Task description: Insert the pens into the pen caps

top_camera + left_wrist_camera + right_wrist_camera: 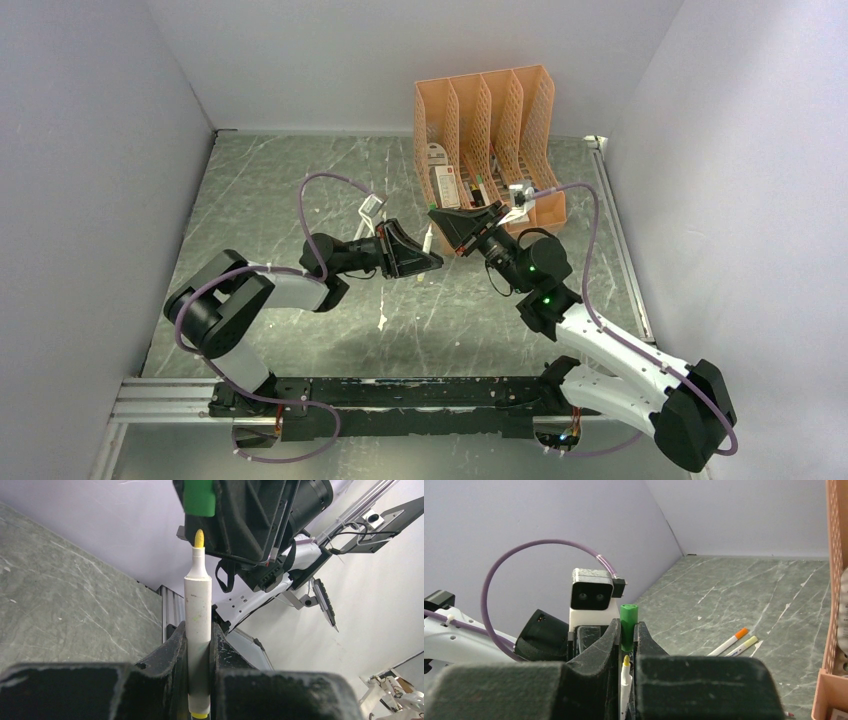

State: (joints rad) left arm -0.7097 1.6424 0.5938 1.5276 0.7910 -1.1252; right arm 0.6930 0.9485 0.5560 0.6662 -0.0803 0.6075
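White pen (198,625) between left jaws

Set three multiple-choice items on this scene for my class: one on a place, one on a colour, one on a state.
1. Where is the green cap? A) on the table B) in the right gripper C) in the organiser
2. What colour is the tip of the held pen? A) yellow B) red C) blue
3. Is the tip in the cap? A) fully in B) just short of it C) far away
Key: 1 B, its fingers clamp the cap. 2 A, the left gripper's pen ends in yellow. 3 B, a gap shows between them.
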